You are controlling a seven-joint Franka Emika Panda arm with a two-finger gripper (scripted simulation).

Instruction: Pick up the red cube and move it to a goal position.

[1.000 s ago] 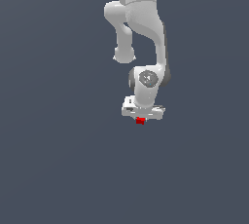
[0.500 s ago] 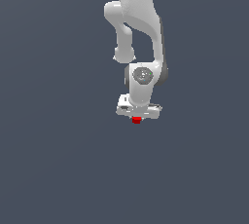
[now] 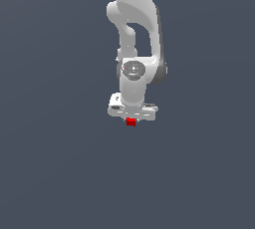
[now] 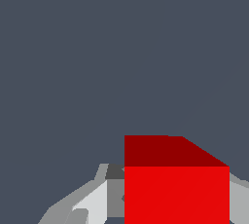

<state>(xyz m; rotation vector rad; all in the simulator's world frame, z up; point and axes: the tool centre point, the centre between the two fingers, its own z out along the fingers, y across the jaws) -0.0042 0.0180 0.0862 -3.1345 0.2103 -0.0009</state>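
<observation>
Filling every part of both views is a plain dark blue-grey ground (image 3: 55, 173), flat and without marks; no table edge, no other object and no goal marker shows anywhere on it. Next in size is the white robot arm (image 3: 135, 29), which comes down from the top of the exterior view and ends in a wide white claw (image 3: 131, 118) pointing downward. Smallest is the red cube (image 3: 131, 121), a tiny bright block sitting right at the tip of the claw, much narrower than the claw itself.

In the wrist view the cube (image 4: 176, 189) looms large, with a grey and white finger (image 4: 99, 201) pressed against one side and a sliver of another at the opposite side. The claw looks closed to about the cube's width and seems to have hold of it.

Judging by this, the grasp is done and the carrying step is in hand. The next move calls for a steady grip while the arm travels to the goal, whose place cannot be told here. Nothing visible stands in the way.
</observation>
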